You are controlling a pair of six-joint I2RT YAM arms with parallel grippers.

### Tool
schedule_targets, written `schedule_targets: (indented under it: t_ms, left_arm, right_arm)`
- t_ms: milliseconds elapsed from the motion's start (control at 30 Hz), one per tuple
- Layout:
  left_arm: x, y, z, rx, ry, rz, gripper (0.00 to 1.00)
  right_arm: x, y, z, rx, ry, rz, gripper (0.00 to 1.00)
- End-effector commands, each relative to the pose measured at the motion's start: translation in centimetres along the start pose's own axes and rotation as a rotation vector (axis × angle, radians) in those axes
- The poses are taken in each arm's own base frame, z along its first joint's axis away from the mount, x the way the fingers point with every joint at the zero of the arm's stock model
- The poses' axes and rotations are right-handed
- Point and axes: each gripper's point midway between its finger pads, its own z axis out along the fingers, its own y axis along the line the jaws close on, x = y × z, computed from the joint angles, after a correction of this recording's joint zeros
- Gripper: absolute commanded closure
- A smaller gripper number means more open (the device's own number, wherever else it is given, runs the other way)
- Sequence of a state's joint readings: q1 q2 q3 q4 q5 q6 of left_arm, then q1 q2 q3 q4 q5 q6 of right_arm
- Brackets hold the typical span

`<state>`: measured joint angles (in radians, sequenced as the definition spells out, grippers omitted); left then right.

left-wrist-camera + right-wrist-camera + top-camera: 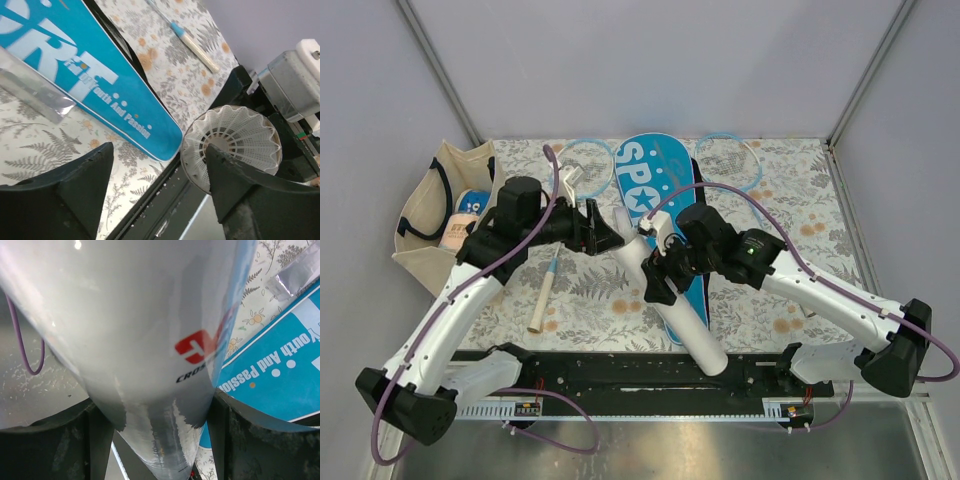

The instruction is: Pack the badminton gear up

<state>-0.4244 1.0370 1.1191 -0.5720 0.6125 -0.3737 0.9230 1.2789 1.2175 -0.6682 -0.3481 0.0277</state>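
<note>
My right gripper (658,275) is shut on the long white tube (670,300) and holds it slanted above the blue "SPORT" cover (655,175). In the right wrist view the tube (150,340) fills the gap between both fingers (222,440). My left gripper (610,232) is open at the tube's upper end. A white shuttlecock (240,137) sits in the tube's mouth, partly behind the right finger (240,200), with nothing between the jaws. One light-blue racket (586,160) lies left of the cover and another (730,160) lies right of it. A white handle (542,300) lies at the front left.
A beige tote bag (420,235) with dark straps lies open at the table's left edge. A clear plastic strip (37,90) lies on the flowered cloth (790,210) beside the cover (100,75). Grey walls close in the back and sides. The black base rail (620,375) runs along the front.
</note>
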Motion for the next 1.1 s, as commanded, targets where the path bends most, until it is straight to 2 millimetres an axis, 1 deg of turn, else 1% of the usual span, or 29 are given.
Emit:
schedule_targets:
  t_ms: [0, 100, 200, 267, 300, 400, 500, 600, 667, 767, 867, 933, 967, 1000, 1067]
  left_arm:
    - [-3.2, -2.6, -3.6, -0.029, -0.179, 0.155, 0.14]
    - [-5.8, -5.3, -5.5, 0.033, -0.311, 0.230, 0.04]
    - [-7.3, -7.7, -7.1, 0.098, -0.388, 0.281, 0.02]
    - [-7.8, -8.9, -8.0, 0.133, -0.418, 0.313, 0.01]
    - [-8.0, -9.9, -8.9, 0.160, -0.442, 0.348, 0.01]
    - [-7.4, -10.7, -9.7, 0.183, -0.444, 0.384, 0.01]
    - [-6.3, -9.9, -9.7, 0.156, -0.413, 0.372, 0.01]
    - [-3.9, -9.4, -9.2, 0.183, -0.354, 0.344, 0.01]
    - [-2.0, -8.9, -8.4, 0.214, -0.317, 0.318, 0.01]
    - [-0.2, -8.2, -7.6, 0.248, -0.296, 0.302, 0.01]
    - [1.0, -7.8, -6.7, 0.288, -0.260, 0.303, 0.02]
    - [1.5, -7.5, -5.9, 0.308, -0.238, 0.301, 0.02]
    - [1.6, -7.5, -5.5, 0.326, -0.229, 0.305, 0.02]
    - [1.6, -7.4, -5.3, 0.336, -0.220, 0.303, 0.02]
    - [1.6, -7.3, -4.6, 0.357, -0.208, 0.301, 0.03]
  right_arm:
    - [-7.1, 0.8, -2.0, 0.001, -0.244, -0.040, 0.72]
    - [-7.3, 1.6, -2.4, -0.029, -0.245, -0.030, 0.72]
    - [-7.9, 2.3, -3.1, -0.052, -0.263, -0.011, 0.72]
    - [-8.7, 2.9, -3.7, -0.068, -0.280, 0.005, 0.72]
    - [-9.3, 3.3, -4.2, -0.078, -0.291, 0.021, 0.72]
    - [-10.7, 3.5, -5.1, -0.075, -0.326, 0.051, 0.72]
    - [-12.6, 2.8, -6.0, -0.037, -0.395, 0.093, 0.72]
    - [-14.6, 1.9, -6.8, -0.005, -0.478, 0.145, 0.72]
    - [-16.0, 2.0, -7.6, -0.012, -0.550, 0.155, 0.72]
    - [-17.4, 2.3, -8.4, -0.031, -0.645, 0.162, 0.72]
    - [-18.9, 2.6, -9.5, -0.056, -0.744, 0.164, 0.73]
    - [-19.4, 2.9, -9.8, -0.081, -0.793, 0.165, 0.73]
    - [-19.4, 3.0, -9.8, -0.093, -0.806, 0.169, 0.73]
    - [-20.2, 3.4, -10.4, -0.116, -0.853, 0.159, 0.72]
    - [-20.3, 3.5, -10.4, -0.136, -0.880, 0.166, 0.73]
